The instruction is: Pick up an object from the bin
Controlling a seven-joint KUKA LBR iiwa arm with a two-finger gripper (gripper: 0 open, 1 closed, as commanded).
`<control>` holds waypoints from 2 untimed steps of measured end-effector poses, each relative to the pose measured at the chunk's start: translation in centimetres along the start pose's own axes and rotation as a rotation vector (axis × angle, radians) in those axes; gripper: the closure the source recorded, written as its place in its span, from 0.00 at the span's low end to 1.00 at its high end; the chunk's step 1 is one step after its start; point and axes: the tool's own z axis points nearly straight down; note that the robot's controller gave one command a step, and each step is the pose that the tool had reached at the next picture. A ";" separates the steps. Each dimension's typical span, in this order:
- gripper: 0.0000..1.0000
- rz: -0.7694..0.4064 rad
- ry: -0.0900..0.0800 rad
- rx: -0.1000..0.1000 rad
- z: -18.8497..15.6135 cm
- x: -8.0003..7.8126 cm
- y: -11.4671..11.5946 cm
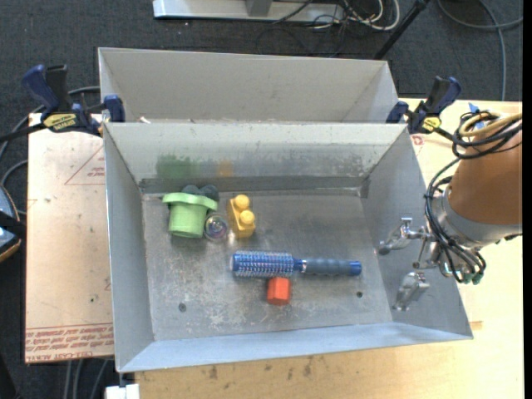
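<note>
My gripper (399, 264) hangs over the bin's right sloping wall, its two metal fingers spread apart with nothing between them. To its left on the bin floor lies a blue hairbrush (293, 265), handle pointing toward the gripper. Just below the brush head sits a small orange-red block (278, 290). Both are well apart from the fingers.
In the far left part of the floor lie a green cup-like toy (188, 214), a small clear ball (216, 229) and a yellow block (242, 215), close together. The arm with its orange cover and cables stands at the bin's right edge.
</note>
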 end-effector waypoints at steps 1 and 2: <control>0.00 -0.288 -0.020 0.007 7.3 -1.8 7.4; 1.00 -0.293 -0.023 0.003 7.1 -1.9 7.7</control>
